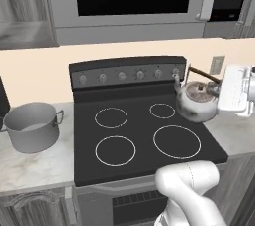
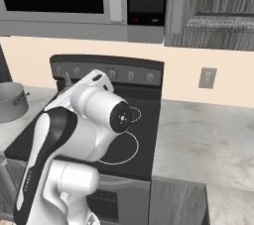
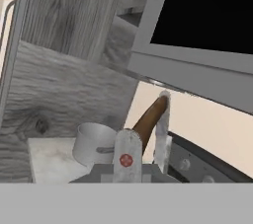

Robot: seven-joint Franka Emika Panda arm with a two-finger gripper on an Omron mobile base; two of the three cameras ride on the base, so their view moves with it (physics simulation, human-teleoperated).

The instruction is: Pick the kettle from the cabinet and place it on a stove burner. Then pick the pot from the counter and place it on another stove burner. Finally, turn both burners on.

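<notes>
Tool (image 1: 211,86) gripping kettle (image 1: 196,101) handle, above cooktop (image 1: 144,125)

Shiny silver kettle (image 1: 197,101) with a brown handle; plain grey pot (image 1: 31,126); black cooktop (image 1: 144,135) (thin white circles); pale marbled desk (image 2: 208,140); dark grey wood-grain cabinet (image 2: 213,8).

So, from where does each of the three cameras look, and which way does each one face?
Left base view: behind the arm on its left, facing forward and down on the cooktop, pot and kettle; white arm at lower right.
Right base view: behind on the right, facing the cooktop and counter; the arm covers the lower left.
Hand view: on the hand, tilted, looking along the gripper shut on the kettle's handle toward the pot.
Shared: both base views show cooktop, microwave and pot.
</notes>
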